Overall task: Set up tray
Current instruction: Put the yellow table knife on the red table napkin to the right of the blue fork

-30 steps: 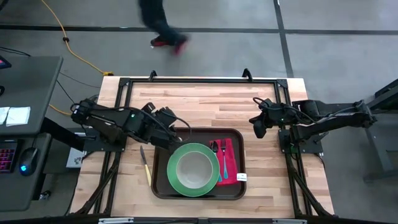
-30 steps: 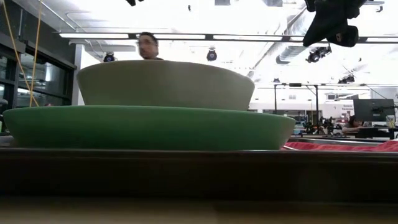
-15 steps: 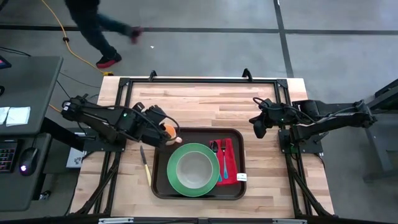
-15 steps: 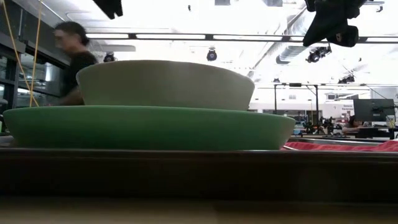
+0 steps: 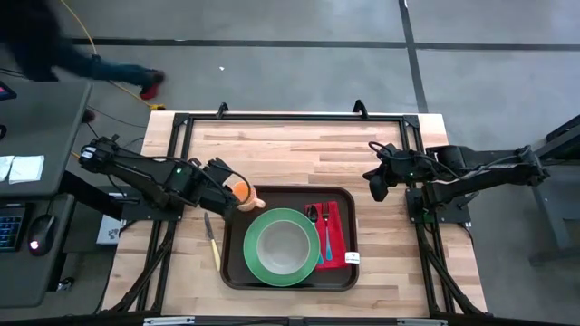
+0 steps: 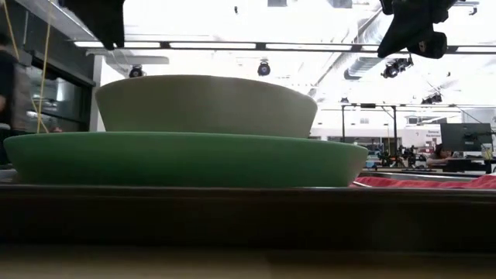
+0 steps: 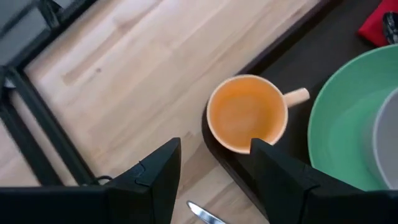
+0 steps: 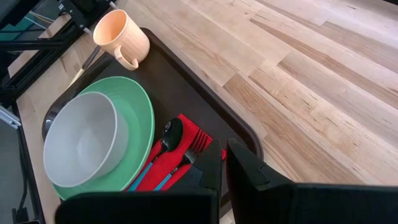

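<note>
Left tool [image 7: 214, 165] has moved down toward the tray's left edge since half a second ago; its fingers [image 7: 155, 177] are spread and empty. The cup [image 5: 239, 190] it left behind sits upright in the tray's far-left corner, handle toward the plate [image 5: 258, 226]. Looks like cup placement is done. Tray lies centre-front on the counter holding plate, bowl [image 5: 282, 244], napkin [image 8: 163, 176], spoon [image 8: 163, 144] and fork [image 8: 186, 160]. Knife [image 5: 212, 240] is on the counter just left of the tray, near the left tool, likely the next pick. Right tool [image 5: 378, 187] waits above the counter off the tray's far-right corner, unmoved; its fingers are shut.
</note>
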